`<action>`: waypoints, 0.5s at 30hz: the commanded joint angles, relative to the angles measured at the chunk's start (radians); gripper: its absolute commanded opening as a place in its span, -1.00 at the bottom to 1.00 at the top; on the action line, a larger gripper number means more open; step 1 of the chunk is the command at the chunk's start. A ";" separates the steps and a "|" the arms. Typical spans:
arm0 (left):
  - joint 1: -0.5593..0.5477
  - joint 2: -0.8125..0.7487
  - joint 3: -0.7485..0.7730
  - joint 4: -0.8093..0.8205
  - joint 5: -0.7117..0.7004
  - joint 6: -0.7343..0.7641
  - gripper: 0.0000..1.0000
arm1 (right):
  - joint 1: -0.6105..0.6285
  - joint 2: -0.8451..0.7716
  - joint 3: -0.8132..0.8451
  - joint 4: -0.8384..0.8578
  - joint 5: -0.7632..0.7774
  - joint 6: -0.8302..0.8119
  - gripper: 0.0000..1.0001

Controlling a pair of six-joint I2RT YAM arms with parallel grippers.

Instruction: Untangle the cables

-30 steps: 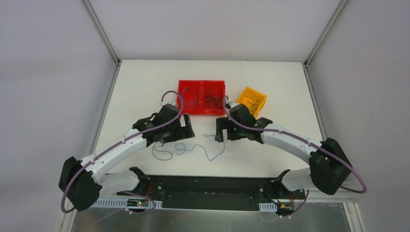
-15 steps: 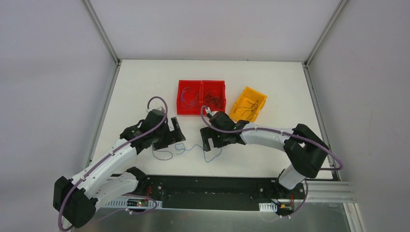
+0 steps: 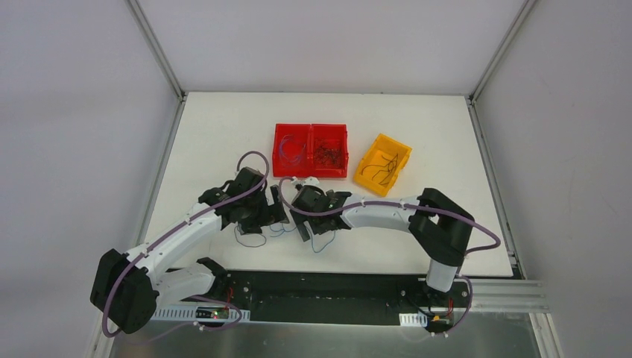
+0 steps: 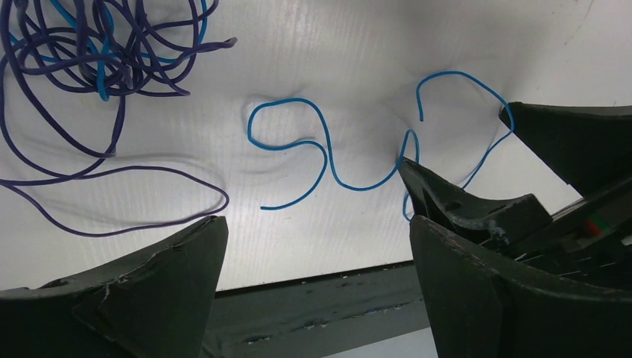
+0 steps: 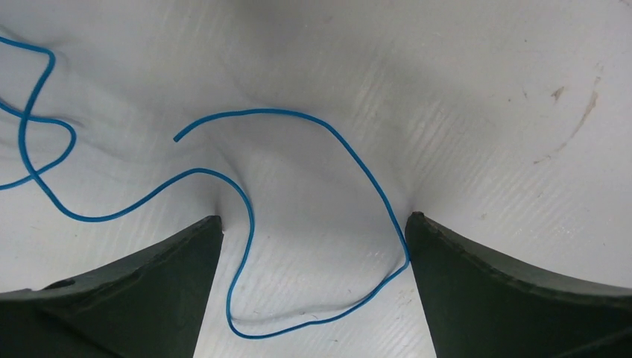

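Both spread wide apart — left hand [image 4: 317, 224], right hand [image 5: 314, 218], blue cable [image 5: 253, 111] lying slack below each.

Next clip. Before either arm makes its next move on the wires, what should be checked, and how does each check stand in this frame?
1. Is the left gripper open: ok, jaws apart, holding nothing.
2. Is the right gripper open: ok, jaws apart, holding nothing.
3. Is the thin blue wire within the right gripper's gap: ok, a loop of it lies between the fingers.
4. Does this blue wire lie apart from the tangled bundle of thin purple wires: ok in the left wrist view.
5. Are the two grippers clear of each other: cannot tell, they sit very close together in the top view.
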 commanded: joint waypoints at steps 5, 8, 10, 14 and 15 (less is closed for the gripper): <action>0.007 -0.021 -0.041 0.059 0.062 -0.028 0.92 | -0.021 -0.204 -0.128 0.132 -0.082 0.050 0.96; 0.001 -0.023 -0.040 0.074 0.059 -0.056 0.98 | -0.049 -0.302 -0.171 0.174 -0.162 0.066 0.99; -0.018 -0.011 -0.035 0.088 0.043 -0.088 0.98 | -0.070 -0.353 -0.191 0.179 -0.185 0.073 0.99; -0.112 0.034 -0.018 0.101 -0.054 -0.198 0.98 | -0.116 -0.461 -0.238 0.182 -0.182 0.089 0.99; -0.135 0.046 -0.013 0.103 -0.087 -0.224 0.98 | -0.127 -0.495 -0.259 0.186 -0.155 0.096 0.99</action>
